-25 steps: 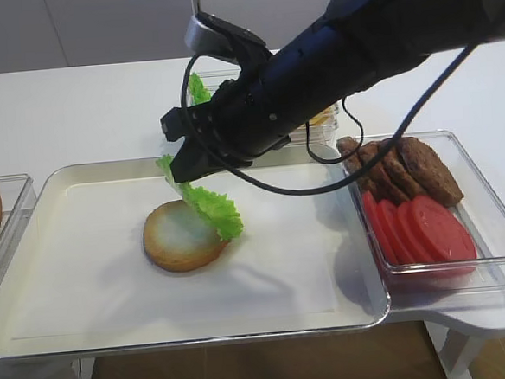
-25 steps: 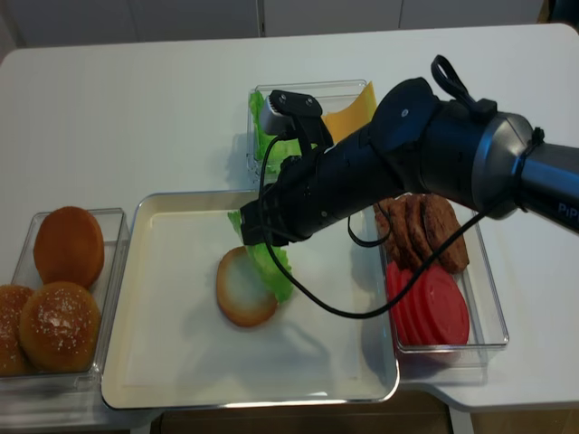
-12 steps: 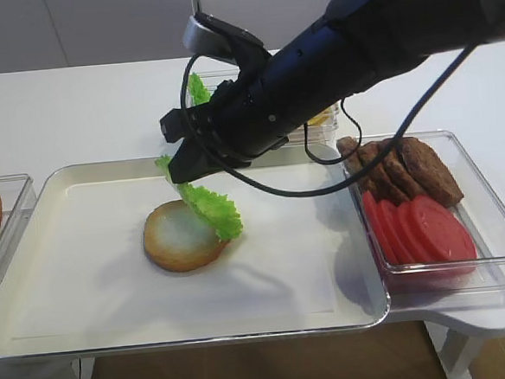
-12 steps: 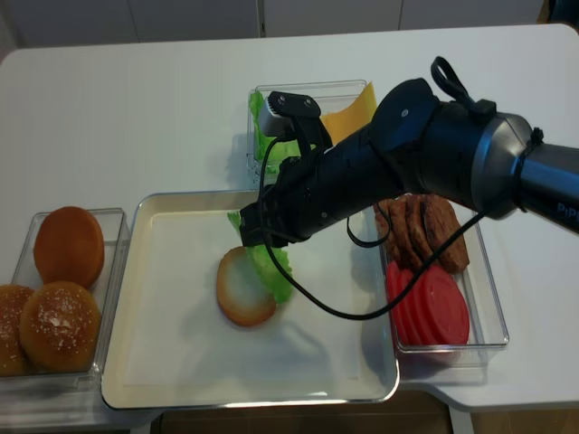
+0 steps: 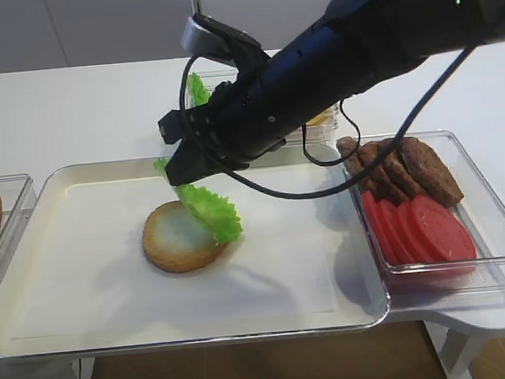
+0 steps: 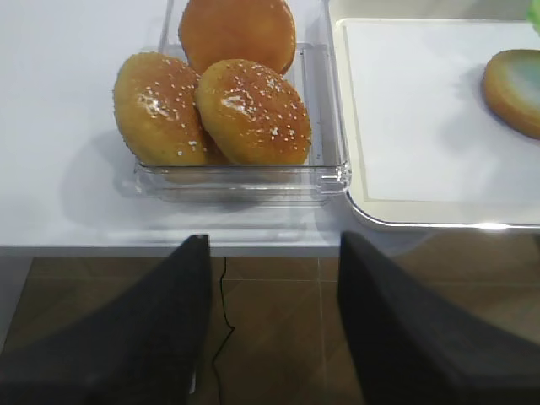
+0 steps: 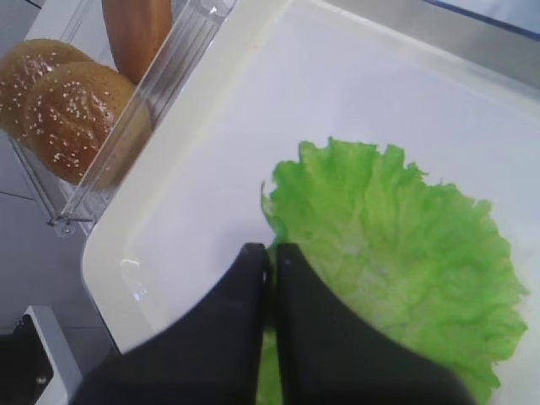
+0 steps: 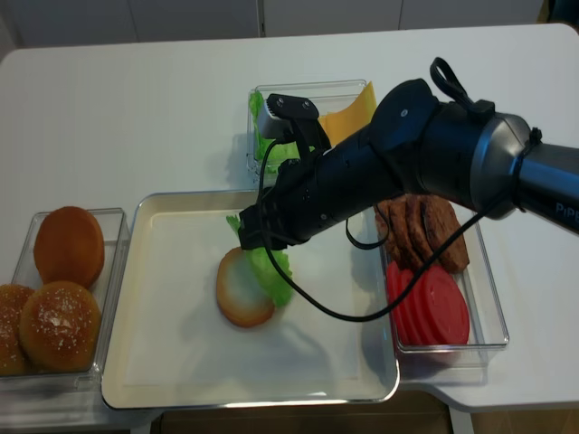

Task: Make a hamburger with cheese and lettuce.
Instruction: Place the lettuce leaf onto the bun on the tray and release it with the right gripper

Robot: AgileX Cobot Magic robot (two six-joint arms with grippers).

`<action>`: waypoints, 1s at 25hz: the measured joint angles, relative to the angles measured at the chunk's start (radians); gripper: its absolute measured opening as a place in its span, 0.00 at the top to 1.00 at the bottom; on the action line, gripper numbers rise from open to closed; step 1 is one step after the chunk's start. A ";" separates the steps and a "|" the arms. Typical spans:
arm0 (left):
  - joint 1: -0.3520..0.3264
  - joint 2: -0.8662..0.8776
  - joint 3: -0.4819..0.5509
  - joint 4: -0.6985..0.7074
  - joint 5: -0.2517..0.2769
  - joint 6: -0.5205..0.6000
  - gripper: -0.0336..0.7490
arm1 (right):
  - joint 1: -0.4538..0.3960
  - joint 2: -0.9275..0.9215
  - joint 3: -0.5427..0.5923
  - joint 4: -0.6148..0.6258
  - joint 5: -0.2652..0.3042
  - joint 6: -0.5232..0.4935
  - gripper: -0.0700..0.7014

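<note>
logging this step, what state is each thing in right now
lettuce: pinched in the right hand, hanging over the bun bottom's right edge
bun bottom: flat on the tray, cut face up, no cheese on it
left hand: open, holding nothing, off the table's edge
bun tops: in their bin
tomato slices: in their bin

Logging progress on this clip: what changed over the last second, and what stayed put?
The right gripper, jaws shut on the lettuce, drifted slightly left, carrying the leaf further over the bun half. Nothing was released. The bun half, tray, tomato slices and patties stayed put.
</note>
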 joint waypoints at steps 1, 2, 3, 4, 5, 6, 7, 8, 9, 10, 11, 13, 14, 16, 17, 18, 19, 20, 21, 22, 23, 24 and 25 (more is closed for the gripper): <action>0.000 0.000 0.000 0.000 0.000 0.000 0.49 | 0.000 0.000 0.000 0.002 0.000 -0.004 0.89; 0.000 0.000 0.000 0.000 0.000 0.000 0.49 | 0.000 0.000 0.000 0.007 0.000 -0.005 0.89; 0.000 0.000 0.000 0.000 0.000 0.000 0.49 | 0.000 0.000 0.000 0.009 0.000 -0.007 0.89; 0.000 0.000 0.000 0.000 0.000 0.000 0.49 | 0.000 0.000 0.000 0.009 0.000 -0.007 0.89; 0.000 0.000 0.000 0.000 0.000 0.000 0.49 | 0.000 0.000 0.000 0.009 0.000 -0.007 0.89; 0.000 0.000 0.000 0.000 0.000 0.000 0.49 | 0.000 0.000 0.000 0.009 0.000 -0.007 0.89; 0.000 0.000 0.000 0.000 0.000 0.000 0.49 | 0.000 0.000 0.000 0.009 0.000 -0.009 0.89; 0.000 0.000 0.000 0.000 0.000 0.000 0.49 | 0.000 0.000 0.000 0.009 0.000 -0.011 0.89; 0.000 0.000 0.000 0.000 0.000 0.000 0.49 | 0.000 0.000 0.000 0.009 0.000 -0.010 0.89; 0.000 0.000 0.000 0.000 0.000 0.000 0.49 | 0.000 0.000 0.000 0.009 0.000 -0.011 0.89; 0.000 0.000 0.000 0.000 0.000 0.000 0.49 | 0.000 0.000 0.000 0.009 0.000 -0.016 0.89; 0.000 0.000 0.000 0.000 0.000 0.000 0.49 | 0.000 0.000 0.000 0.009 0.000 -0.027 0.89; 0.000 0.000 0.000 0.000 0.000 0.000 0.49 | 0.000 0.000 0.000 0.009 0.000 -0.029 0.89; 0.000 0.000 0.000 0.000 0.000 0.000 0.49 | 0.000 0.000 0.000 0.009 0.000 -0.032 0.89; 0.000 0.000 0.000 0.000 0.000 0.000 0.49 | 0.000 0.002 0.000 0.009 0.000 -0.034 0.89; 0.000 0.000 0.000 0.000 0.000 0.000 0.49 | 0.000 0.004 0.000 0.009 0.000 -0.034 0.89; 0.000 0.000 0.000 0.000 0.000 0.000 0.49 | 0.000 0.005 0.000 0.009 0.002 -0.034 0.89; 0.000 0.000 0.000 0.000 0.000 0.000 0.49 | 0.000 0.011 0.000 0.011 0.003 -0.036 0.89; 0.000 0.000 0.000 0.000 0.000 0.000 0.49 | 0.000 0.016 0.000 0.016 0.004 -0.036 0.89; 0.000 0.000 0.000 0.000 0.000 0.000 0.49 | 0.000 0.020 0.000 0.018 0.004 -0.036 0.89; 0.000 0.000 0.000 0.000 0.000 0.000 0.49 | 0.000 0.024 0.000 0.023 0.004 -0.036 0.89; 0.000 0.000 0.000 0.000 0.000 0.000 0.49 | 0.000 0.024 0.000 0.027 0.004 -0.038 0.89; 0.000 0.000 0.000 0.000 0.000 0.000 0.49 | 0.000 0.024 0.000 0.034 0.006 -0.046 0.89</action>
